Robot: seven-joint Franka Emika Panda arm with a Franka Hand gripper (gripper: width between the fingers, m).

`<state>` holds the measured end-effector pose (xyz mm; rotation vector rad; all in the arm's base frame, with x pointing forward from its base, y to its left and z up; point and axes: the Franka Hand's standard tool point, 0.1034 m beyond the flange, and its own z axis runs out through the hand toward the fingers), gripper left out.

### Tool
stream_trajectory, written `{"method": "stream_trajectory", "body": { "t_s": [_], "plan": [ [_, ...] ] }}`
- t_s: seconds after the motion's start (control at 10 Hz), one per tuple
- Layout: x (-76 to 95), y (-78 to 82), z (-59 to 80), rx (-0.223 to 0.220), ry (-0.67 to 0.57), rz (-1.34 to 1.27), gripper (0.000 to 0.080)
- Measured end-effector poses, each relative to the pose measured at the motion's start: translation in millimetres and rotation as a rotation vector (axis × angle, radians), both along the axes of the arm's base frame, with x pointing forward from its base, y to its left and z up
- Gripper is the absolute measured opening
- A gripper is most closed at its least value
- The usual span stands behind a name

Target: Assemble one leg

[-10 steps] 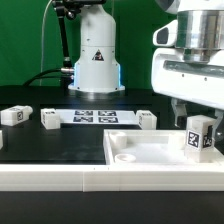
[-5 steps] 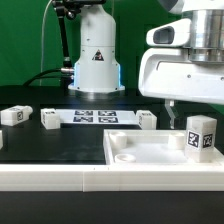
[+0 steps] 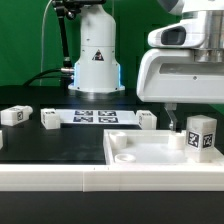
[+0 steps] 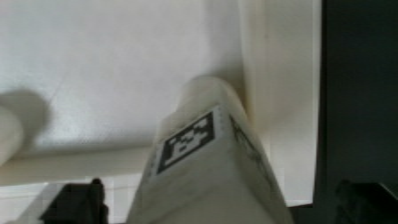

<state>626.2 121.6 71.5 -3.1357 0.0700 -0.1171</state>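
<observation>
I am seeing the leg [image 3: 200, 137] standing upright in the tabletop's [image 3: 140, 152] corner on the exterior view's right, presumably seated in its socket. My hand [image 3: 171, 118] is down around it, fingers [image 4: 75, 203] apart and touching nothing. Farther back, 3 loose legs [image 3: 50, 119] are lying on the desk [image 3: 60, 145] beside the marker board [image 3: 95, 116].

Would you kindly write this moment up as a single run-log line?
gripper: open, around leg | leg: upright in tabletop corner, unheld | three legs on table | marker board: flat
</observation>
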Motion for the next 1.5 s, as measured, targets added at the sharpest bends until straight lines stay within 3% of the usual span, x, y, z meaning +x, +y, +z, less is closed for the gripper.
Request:
{"method": "stream_trajectory", "body": {
  "t_s": [0.6, 0.8, 0.9, 1.0, 1.2, 1.5],
  "plan": [
    [0.3, -3.5, -0.3, -0.048, 0.001, 0.226, 0.0649],
    [0.3, -3.7, -0.4, -0.048, 0.001, 0.226, 0.0425],
    [0.2, -3.8, -0.5, -0.048, 0.001, 0.223, 0.0425],
    [0.0, -3.7, -0.7, -0.046, 0.002, 0.199, 0.0291],
    [0.0, -3.6, -0.8, -0.04, 0.001, 0.135, 0.0291],
    [1.2, -2.8, -0.9, -0.013, -0.021, -0.172, 0.0291]
  ]
}}
